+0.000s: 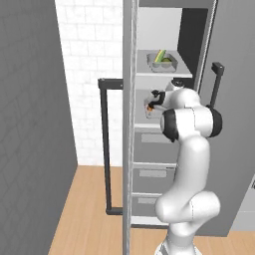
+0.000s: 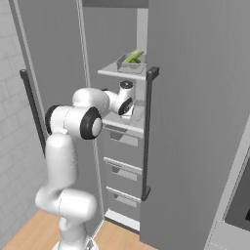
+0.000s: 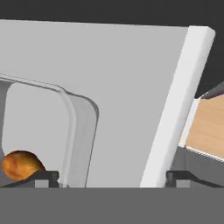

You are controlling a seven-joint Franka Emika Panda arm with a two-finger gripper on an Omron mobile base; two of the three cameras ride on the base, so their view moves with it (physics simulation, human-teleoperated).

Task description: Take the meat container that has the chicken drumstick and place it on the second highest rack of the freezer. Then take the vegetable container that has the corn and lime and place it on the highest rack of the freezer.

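1. I see my hand (image 3: 111, 177) with its two dark tips spread wide, holding nothing.
2. The small orange-brown chicken drumstick (image 3: 21, 165) lies in its pale grey tray (image 3: 81, 131) on the flat second highest rack (image 3: 131, 87).
3. The yellow corn (image 1: 160, 56) sits in a tray on the highest rack (image 1: 164, 73) of the tall grey freezer (image 1: 234, 124).

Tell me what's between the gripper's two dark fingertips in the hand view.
Between the fingertips of the gripper lie the grey meat container's rounded rim and bare light-grey second highest rack; the orange-brown chicken drumstick sits just outside.
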